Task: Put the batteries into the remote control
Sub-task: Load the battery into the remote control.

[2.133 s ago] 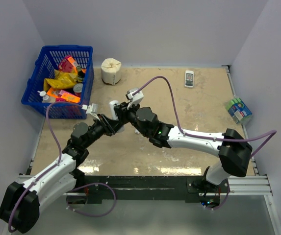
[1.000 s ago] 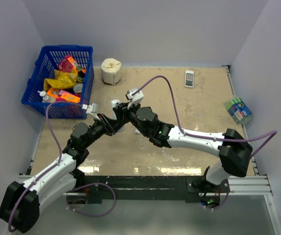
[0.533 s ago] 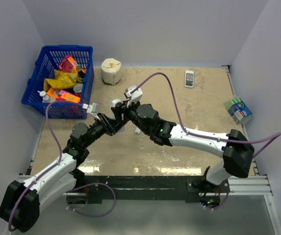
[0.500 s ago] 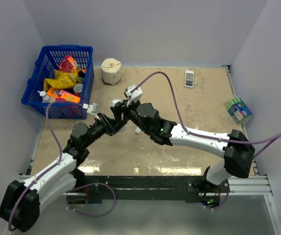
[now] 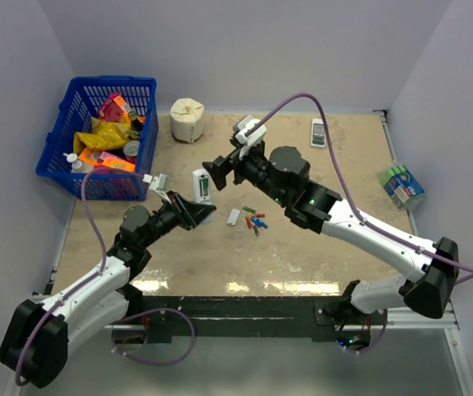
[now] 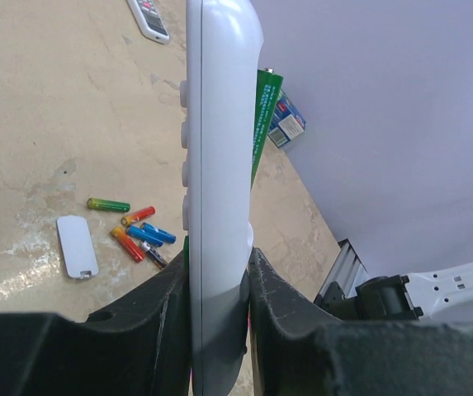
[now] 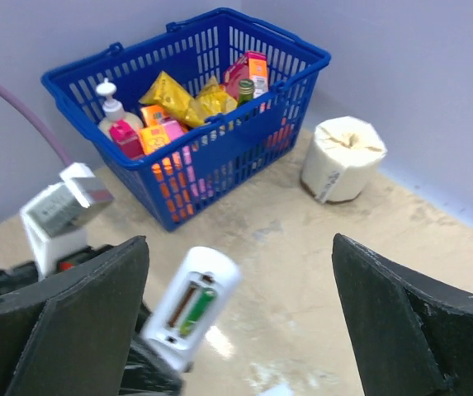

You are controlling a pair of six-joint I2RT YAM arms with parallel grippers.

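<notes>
One remote control is up off the tabletop and standing upright, its lower end pinched tight in the left jaws. From the left wrist camera we get the white body rising straight out of the two black pads, with its buttons along one edge. A green battery shows along its back. The right wrist camera gives us the other side: the compartment is open, with that green battery only partly in one slot.

Down on the tabletop, the rest of the batteries lie loose in a small cluster just right of the remote. We can pick out green, red, orange and blue. A small white cover lies flat just beside them, on their left.

The right jaws are spread wide with nothing between them. They hang in the air near the remote's top, and as far as we can tell they are apart from it.

Further out, a blue basket full of packets sits at the far left corner. A paper roll stands just to its right. A short white handset lies at the far edge, and a blue-green box is over by the right wall
</notes>
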